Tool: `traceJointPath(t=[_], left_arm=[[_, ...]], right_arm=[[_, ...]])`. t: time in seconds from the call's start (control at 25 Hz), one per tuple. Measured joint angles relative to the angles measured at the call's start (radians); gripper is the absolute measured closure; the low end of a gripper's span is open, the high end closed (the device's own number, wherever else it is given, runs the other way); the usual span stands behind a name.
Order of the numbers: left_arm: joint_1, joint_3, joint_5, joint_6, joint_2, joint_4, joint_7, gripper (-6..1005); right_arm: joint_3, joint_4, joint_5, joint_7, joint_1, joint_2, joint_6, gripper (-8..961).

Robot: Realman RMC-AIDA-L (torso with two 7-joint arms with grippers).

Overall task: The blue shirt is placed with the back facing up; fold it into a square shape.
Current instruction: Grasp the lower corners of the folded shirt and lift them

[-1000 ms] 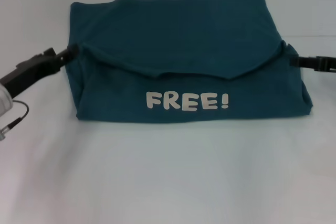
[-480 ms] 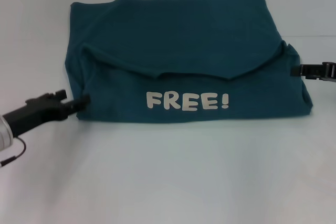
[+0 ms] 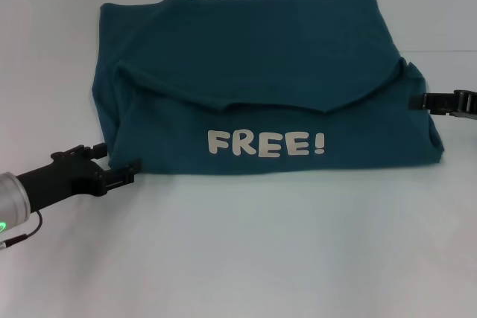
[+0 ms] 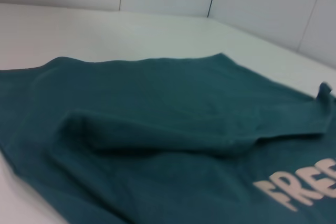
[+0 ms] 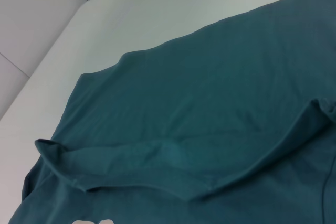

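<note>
The blue shirt (image 3: 253, 87) lay partly folded in the middle of the white bench (image 3: 238, 258), a wide rectangle with a flap of fabric doubled over the upper part, its curved edge sagging toward the near side. White lettering "FREE!" (image 3: 265, 143) showed on the near panel below that flap, so the printed side faced up there. Left wrist view showed the same folded flap edge and part of the lettering; right wrist view showed the flap's hem from the other side. Left claw (image 3: 119, 163) sat low at the shirt's near left corner, its two fingers spread apart, one above and one below the corner edge, touching or just beside the fabric, not clamped on it. Right claw (image 3: 426, 101) was at the shirt's right edge, about level with the flap's end, tip against or under the cloth; whether it was parted or closed could not be told. Bench was plain white around the shirt.
</note>
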Motion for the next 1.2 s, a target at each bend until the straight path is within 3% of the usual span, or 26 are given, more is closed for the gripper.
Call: traceJointPath(t=[0.4,0.76,1.2], left_arm=[[-0.022,0.086,0.001,-0.182,-0.004,-0.019,0.007,183],[-0.022,0.131,0.013,-0.170,-0.004,-0.020,0.007,186],[-0.025,0.144,0.014,-0.161,-0.004,-0.015,0.005,262]], right_arm=[[0.000,0.000,0.006,0.001,-0.001,0.002,0.012,288],[0.003,-0.001,0.006,0.002,-0.003,0.004,0.022,289],[0.007,0.001,0.005,0.002,-0.006,0.005,0.033,291]])
